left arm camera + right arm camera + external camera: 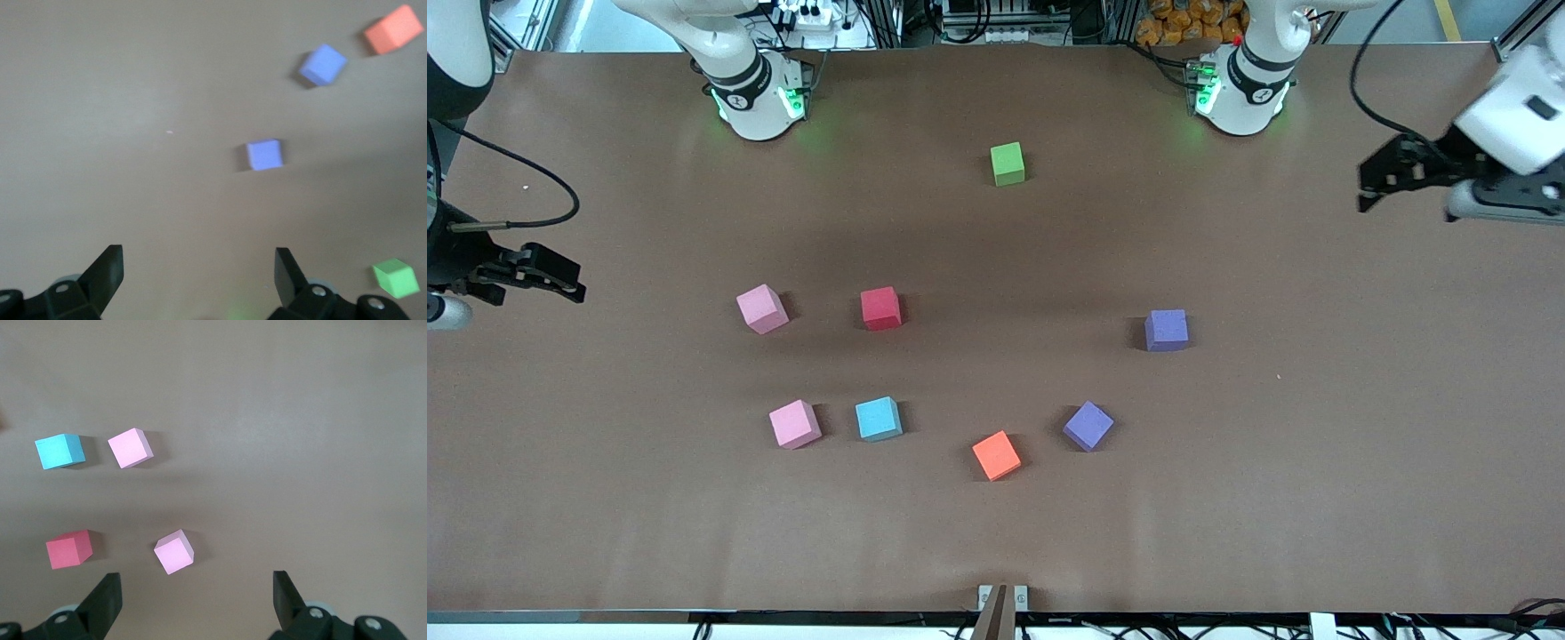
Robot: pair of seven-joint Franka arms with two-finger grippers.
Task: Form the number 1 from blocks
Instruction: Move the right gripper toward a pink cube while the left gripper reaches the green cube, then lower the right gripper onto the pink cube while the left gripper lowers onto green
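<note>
Blocks [881, 308] plain, unlettered, scattered.

Brown desk [1316, 462] spans view. Small metal bracket [1002, 597] at middle of desk's camera-side edge. Orange objects [1183, 22] piled past desk's base-side edge.

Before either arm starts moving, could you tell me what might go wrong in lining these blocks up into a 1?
The light blue block sits close beside a pink block, so open fingers coming down on one may nudge the other. The purple block and the orange block lie skewed, which could cause a crooked grip. Both hands, left and right, wait open at the table's ends and may crowd each other mid-table.
</note>
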